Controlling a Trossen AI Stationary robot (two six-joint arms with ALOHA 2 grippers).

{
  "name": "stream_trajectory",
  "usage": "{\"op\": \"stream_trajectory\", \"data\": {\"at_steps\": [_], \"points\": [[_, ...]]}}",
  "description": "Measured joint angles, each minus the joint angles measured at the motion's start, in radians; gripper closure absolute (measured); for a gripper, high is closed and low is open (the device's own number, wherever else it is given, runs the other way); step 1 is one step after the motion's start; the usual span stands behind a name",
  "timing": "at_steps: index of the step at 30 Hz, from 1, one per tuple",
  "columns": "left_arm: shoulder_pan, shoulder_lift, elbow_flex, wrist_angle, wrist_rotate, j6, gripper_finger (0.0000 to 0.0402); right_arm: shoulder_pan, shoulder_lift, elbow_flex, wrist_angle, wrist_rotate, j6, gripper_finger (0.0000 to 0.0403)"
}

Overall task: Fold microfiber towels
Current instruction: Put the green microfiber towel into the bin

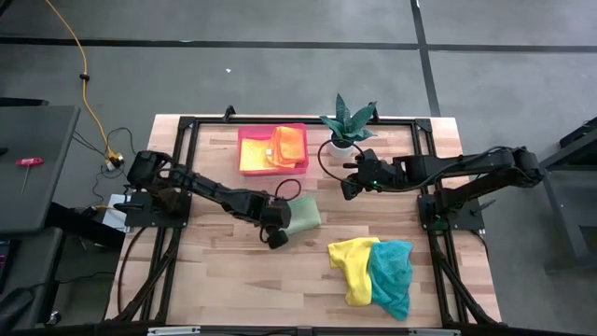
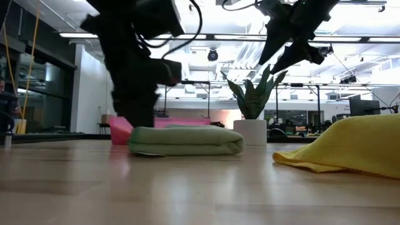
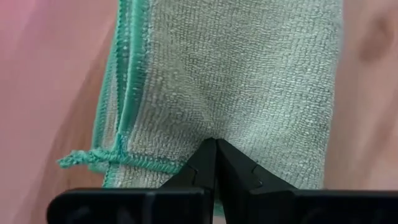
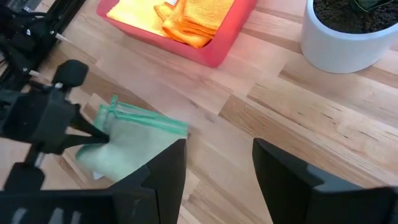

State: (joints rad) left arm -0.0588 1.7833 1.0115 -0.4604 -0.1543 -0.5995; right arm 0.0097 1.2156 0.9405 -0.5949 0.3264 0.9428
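A folded light green towel [image 1: 300,217] [image 2: 185,140] lies flat on the wooden table near its middle. My left gripper [image 1: 277,231] [image 3: 216,142] stands shut at the towel's left end, pointing steeply down. My right gripper [image 1: 350,187] [image 4: 217,162] hangs open in the air to the right of the towel, holding nothing. A crumpled yellow towel [image 1: 353,266] and a teal towel [image 1: 392,275] lie side by side at the near right. Folded orange [image 1: 289,145] and yellow [image 1: 256,154] towels lie in the pink tray [image 1: 244,138]. My left gripper's shut fingertips [image 3: 205,155] rest on the folded green towel's top face [image 3: 214,127], close to its stitched end edge [image 3: 124,157]. They come from above, slanting down. The towel lies flat on the table. Whether any cloth is caught between the tips, I cannot tell.
A potted plant in a white pot [image 1: 347,126] stands at the far middle, right of the pink tray and just beyond my right gripper. Black frame rails [image 1: 187,131] run along the table's edges. Bare wood [image 1: 224,280] lies at the near left.
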Motion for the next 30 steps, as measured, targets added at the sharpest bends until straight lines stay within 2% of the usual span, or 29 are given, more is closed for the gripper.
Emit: {"op": "stream_trajectory", "data": {"at_steps": [3, 9, 15, 17, 21, 27, 30], "points": [[-0.016, -0.031, 0.000, -0.063, 0.005, 0.000, 0.0397, 0.000, 0.000, 0.000, 0.001, 0.000, 0.000, 0.0226], [-0.022, -0.118, -0.002, -0.121, 0.099, 0.025, 0.0397, 0.000, 0.000, 0.000, 0.000, 0.000, -0.001, 0.0226], [0.046, -0.261, 0.000, -0.097, 0.028, 0.169, 0.0380, 0.000, 0.000, 0.000, 0.000, 0.000, -0.001, 0.0226], [0.095, -0.285, 0.000, -0.074, 0.052, 0.224, 0.0360, 0.000, 0.000, 0.000, 0.000, 0.000, -0.001, 0.0226], [0.202, -0.274, -0.001, -0.002, 0.209, 0.330, 0.0298, 0.000, 0.000, 0.000, -0.001, 0.000, 0.000, 0.0226], [0.287, -0.155, 0.001, 0.116, 0.342, 0.368, 0.0188, 0.000, 0.000, 0.000, -0.005, -0.005, -0.001, 0.0226], [0.307, -0.086, -0.001, 0.142, 0.431, 0.373, 0.0152, 0.000, 0.000, 0.000, -0.008, -0.006, -0.001, 0.0226]]}}
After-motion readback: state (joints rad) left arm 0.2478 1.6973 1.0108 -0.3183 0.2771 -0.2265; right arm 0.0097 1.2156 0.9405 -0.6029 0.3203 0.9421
